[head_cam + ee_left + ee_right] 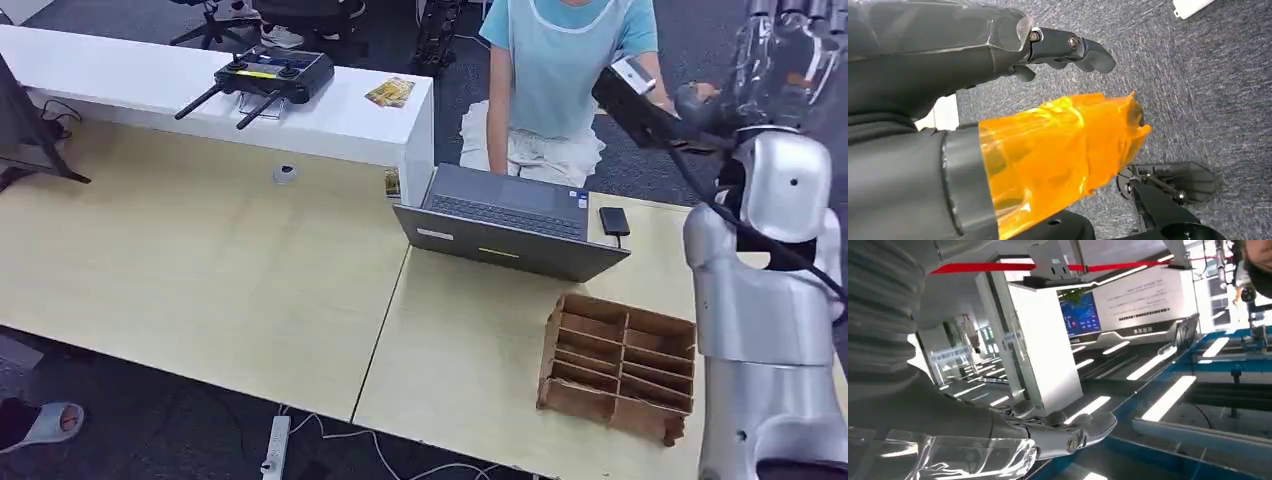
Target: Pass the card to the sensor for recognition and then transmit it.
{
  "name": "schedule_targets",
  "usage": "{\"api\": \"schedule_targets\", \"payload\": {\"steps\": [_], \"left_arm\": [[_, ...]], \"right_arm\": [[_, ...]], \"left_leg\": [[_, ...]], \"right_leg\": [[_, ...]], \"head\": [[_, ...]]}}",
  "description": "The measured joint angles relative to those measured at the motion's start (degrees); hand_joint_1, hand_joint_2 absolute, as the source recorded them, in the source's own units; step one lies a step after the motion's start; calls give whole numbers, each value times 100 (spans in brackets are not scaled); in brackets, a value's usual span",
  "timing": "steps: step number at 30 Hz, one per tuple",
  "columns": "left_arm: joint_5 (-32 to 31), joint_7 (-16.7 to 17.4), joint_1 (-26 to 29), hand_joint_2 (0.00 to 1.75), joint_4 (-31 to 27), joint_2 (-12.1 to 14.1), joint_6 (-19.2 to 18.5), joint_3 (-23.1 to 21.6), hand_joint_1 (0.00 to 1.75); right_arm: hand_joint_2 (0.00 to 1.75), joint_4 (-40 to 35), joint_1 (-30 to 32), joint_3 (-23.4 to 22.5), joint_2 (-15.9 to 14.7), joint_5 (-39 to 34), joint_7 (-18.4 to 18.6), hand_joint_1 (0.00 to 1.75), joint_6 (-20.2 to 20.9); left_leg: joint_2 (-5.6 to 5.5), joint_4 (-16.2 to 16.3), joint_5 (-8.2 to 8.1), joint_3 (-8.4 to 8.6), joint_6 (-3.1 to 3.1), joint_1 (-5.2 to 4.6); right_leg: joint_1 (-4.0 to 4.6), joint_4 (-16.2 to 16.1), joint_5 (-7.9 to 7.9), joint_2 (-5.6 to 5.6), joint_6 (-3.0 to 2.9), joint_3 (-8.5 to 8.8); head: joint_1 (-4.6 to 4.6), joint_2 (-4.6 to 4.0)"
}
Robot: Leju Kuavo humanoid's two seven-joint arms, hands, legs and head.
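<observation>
While the right hand (790, 40) is raised high beside the person (565, 70) across the table (200, 270), probably to offer or receive something, I cannot tell whether it grips anything. A card (390, 92) lies on the white counter (340, 115), well apart. Hanging over the carpet, the left hand (1058, 50) holds nothing, fingers loosely extended.

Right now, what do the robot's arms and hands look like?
The right arm is glossy silver in rounded segments, with a black cable running along it. The left hand has dark grey fingers, a thumb wrapped in orange film, and a clear plastic cover.
</observation>
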Motion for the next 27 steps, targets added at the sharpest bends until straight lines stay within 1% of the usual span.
{"api": "schedule_targets", "payload": {"steps": [6,10,18,25,26,27], "left_arm": [[-30,0,1,0,0,9,-2,-33,0],[-66,0,1,0,0,13,2,-42,0],[-72,0,0,0,0,22,-2,-46,0],[-72,13,1,0,0,22,-2,-46,0],[-70,13,1,0,0,22,-2,-46,0],[-72,13,1,0,0,22,-2,-46,0]], "right_arm": [[175,680,-202,-87,0,2,112,0,-13],[175,980,-273,-168,0,2,212,0,-17],[175,1408,-428,-177,-26,2,394,0,-31],[175,1524,-471,-223,-63,2,398,0,-83],[175,1524,-471,-258,-63,2,389,155,-109],[175,1524,-472,-282,-66,2,391,175,-116]], "left_leg": [[0,0,0,0,0,0],[0,1,0,0,0,0],[0,1,0,0,0,0],[1,2,0,1,-1,0],[0,2,0,0,-1,0],[0,2,0,1,-1,0]], "right_leg": [[0,0,0,0,0,0],[0,0,0,0,0,-1],[0,0,0,0,0,-2],[0,0,1,2,0,-3],[0,-1,1,1,0,-3],[0,0,1,1,0,-3]], "head": [[2,-2],[2,0],[0,0],[2,0],[2,-2],[0,0]]}}
